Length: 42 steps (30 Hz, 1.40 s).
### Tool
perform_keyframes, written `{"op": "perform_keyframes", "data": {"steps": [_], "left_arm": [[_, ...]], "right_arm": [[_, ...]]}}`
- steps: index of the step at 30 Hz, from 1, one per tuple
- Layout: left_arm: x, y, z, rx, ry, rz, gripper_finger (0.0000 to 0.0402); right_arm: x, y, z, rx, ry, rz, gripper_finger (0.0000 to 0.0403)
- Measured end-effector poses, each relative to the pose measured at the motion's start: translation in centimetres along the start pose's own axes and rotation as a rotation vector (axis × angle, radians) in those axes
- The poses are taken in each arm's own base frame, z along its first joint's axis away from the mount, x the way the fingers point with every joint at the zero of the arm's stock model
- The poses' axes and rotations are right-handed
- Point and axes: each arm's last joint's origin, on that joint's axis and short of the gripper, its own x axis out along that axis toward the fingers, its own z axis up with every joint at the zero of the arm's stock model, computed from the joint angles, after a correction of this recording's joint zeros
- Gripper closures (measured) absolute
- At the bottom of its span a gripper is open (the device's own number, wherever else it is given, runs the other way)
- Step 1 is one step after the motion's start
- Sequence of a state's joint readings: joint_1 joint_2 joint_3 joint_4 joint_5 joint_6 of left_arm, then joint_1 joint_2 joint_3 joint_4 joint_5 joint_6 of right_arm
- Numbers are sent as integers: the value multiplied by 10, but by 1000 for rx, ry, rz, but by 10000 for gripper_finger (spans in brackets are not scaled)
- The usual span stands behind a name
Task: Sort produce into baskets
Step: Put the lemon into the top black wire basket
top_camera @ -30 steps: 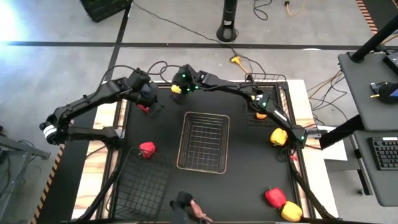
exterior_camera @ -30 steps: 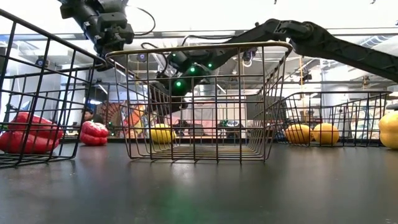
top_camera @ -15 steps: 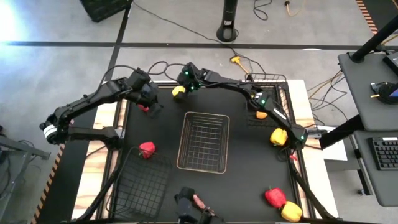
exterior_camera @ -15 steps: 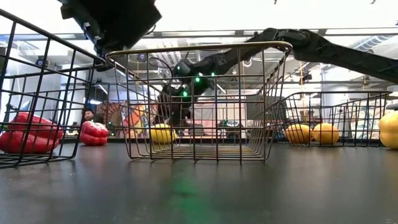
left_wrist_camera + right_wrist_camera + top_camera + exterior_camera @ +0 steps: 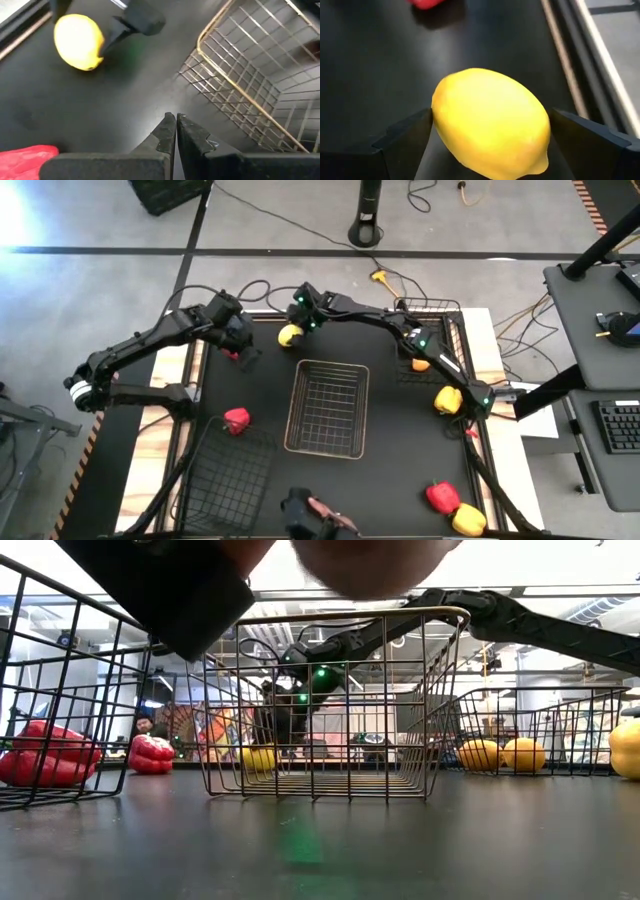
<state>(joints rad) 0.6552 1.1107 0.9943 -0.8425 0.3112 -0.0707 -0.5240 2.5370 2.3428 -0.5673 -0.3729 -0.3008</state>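
A yellow lemon (image 5: 290, 335) lies on the black table near its far edge. My right gripper (image 5: 297, 323) reaches across to it, and its fingers close on it from both sides. In the low view the lemon (image 5: 258, 758) rests on the table behind the pale wire basket (image 5: 328, 408). My left gripper (image 5: 172, 131) is shut and empty, just above the table beside a red pepper (image 5: 232, 354). A black basket (image 5: 432, 330) at the far right holds two oranges (image 5: 502, 754). A second black basket (image 5: 228, 475) sits at the near left. My right gripper has the lemon between its two fingers, one finger (image 5: 405, 140) against each of its long sides (image 5: 440, 112). The fingers slant down from the table's far side and lie across the lemon. The lemon's underside stays on the table.
Loose on the table are a red pepper (image 5: 237, 420), a yellow pepper (image 5: 447, 399), and a red pepper (image 5: 442, 497) and a yellow pepper (image 5: 468, 520) at the near right corner. A person's hand with a dark object (image 5: 312, 513) is at the near edge and blocks the top of the low view (image 5: 160, 590).
My right gripper has come down onto the lemon. The hand with the dark object has moved in front of the low camera.
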Motion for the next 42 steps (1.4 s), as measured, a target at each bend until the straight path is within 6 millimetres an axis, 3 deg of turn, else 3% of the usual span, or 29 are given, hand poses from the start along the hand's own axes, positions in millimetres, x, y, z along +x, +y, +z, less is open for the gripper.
{"op": "perform_keyframes", "data": {"steps": [10,15,21,32,42], "left_arm": [[0,1,0,1,0,40,402],[0,1,0,9,1,41,401],[0,1,0,9,1,41,401],[0,1,0,9,1,41,401],[0,1,0,11,-5,40,401]], "right_arm": [[4,22,-10,5,164,65,17],[-1,33,-2,-26,180,33,17],[-7,33,10,-10,111,2,17],[9,33,1,211,129,-48,17],[11,30,9,309,41,-129,25]]}}
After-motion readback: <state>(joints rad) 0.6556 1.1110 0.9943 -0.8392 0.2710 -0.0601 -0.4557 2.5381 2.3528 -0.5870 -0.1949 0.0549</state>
